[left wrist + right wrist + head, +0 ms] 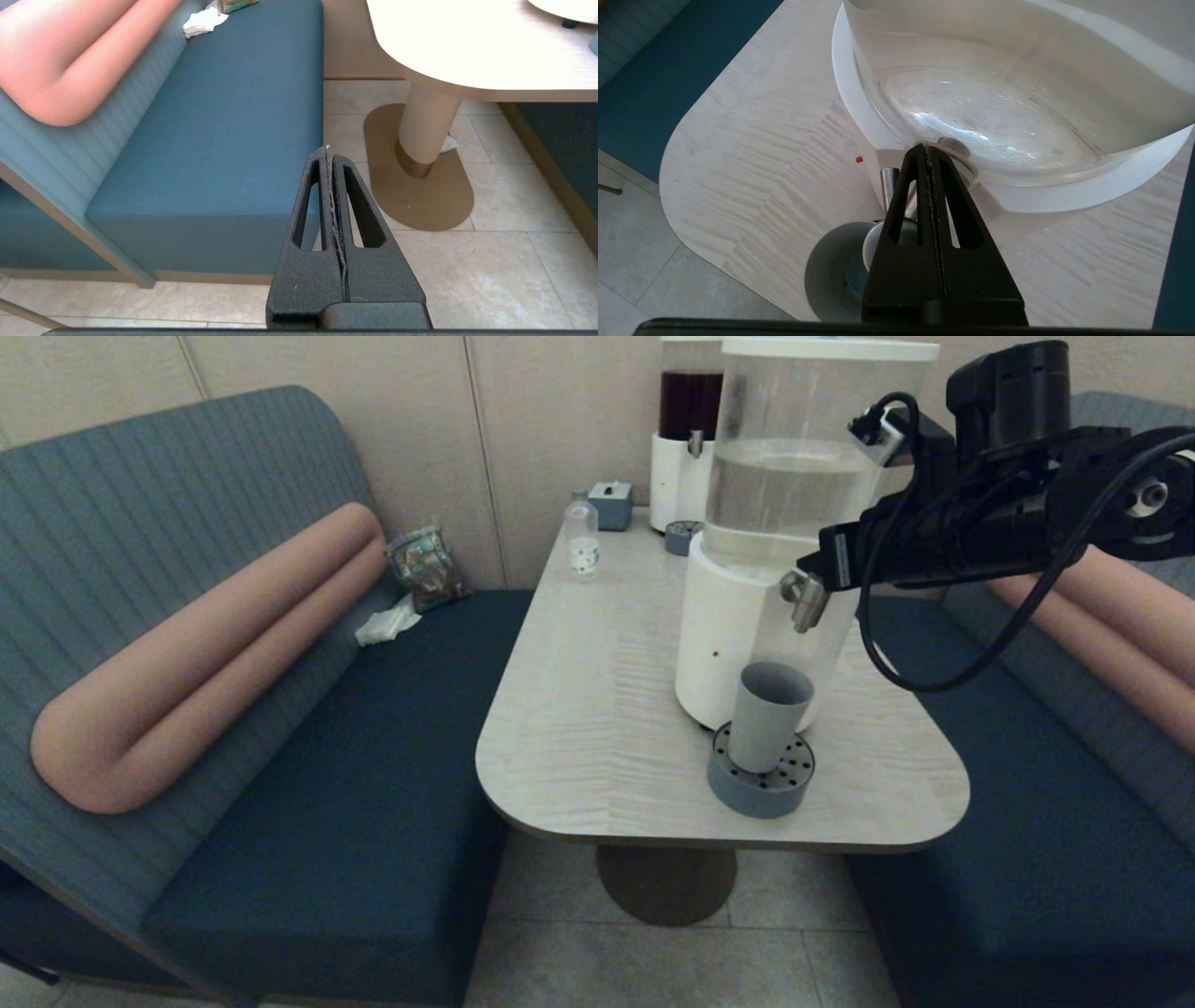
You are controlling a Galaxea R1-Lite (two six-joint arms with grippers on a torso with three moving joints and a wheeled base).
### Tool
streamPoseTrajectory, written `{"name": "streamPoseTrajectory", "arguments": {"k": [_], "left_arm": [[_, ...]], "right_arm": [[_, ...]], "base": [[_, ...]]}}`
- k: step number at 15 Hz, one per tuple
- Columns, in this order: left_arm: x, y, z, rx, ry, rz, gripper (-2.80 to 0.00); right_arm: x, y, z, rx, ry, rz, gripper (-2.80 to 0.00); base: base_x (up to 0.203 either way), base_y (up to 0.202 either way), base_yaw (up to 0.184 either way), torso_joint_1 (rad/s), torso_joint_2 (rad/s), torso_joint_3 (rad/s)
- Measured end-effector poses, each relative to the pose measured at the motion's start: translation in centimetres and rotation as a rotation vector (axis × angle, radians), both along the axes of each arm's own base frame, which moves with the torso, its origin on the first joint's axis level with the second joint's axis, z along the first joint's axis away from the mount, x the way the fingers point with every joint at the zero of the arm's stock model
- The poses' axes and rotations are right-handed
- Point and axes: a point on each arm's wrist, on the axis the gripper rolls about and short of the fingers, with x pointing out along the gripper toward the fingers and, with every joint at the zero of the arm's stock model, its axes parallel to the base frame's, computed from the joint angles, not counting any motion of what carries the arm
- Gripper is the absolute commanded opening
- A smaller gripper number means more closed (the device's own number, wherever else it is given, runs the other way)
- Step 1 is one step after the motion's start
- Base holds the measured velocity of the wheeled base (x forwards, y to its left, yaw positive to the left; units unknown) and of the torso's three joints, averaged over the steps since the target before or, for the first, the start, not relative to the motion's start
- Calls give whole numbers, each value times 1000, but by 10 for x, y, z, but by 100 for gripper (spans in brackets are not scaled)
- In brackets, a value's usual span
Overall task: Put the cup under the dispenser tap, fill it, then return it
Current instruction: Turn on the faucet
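Note:
The grey-blue cup [770,714] stands upright on a round perforated tray [761,782], directly beneath the dispenser tap [805,600] of the big clear-tank dispenser [794,476]. My right gripper [814,565] is shut with nothing in it, its tips at the top of the tap. In the right wrist view the shut right gripper [926,150] partly covers the metal tap [889,184], with the cup's [822,275] open mouth below. No water stream shows. My left gripper [327,150] is shut and empty, held up in front of the bench and table.
A slimmer dark-tank dispenser [689,429], a small grey box [611,504] and a clear bottle [582,543] stand at the table's far end. Blue benches [373,756] flank the table [597,709]; the tray sits near its front edge.

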Motion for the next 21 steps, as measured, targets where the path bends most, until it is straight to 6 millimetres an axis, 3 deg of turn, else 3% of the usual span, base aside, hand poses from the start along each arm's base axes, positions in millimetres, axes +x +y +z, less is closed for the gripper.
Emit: {"name": "streamPoseTrajectory", "arguments": {"k": [12,21], "left_arm": [[0,0,0,0,0,0,-280],[0,0,0,1,0,0,-280]], "right_arm": [[-1,4,1,2,-5,10,-280],[-28,-6,29,30,-71,7,-280]], "base": [[0,0,0,0,0,0],[0,0,0,0,0,0]]}}
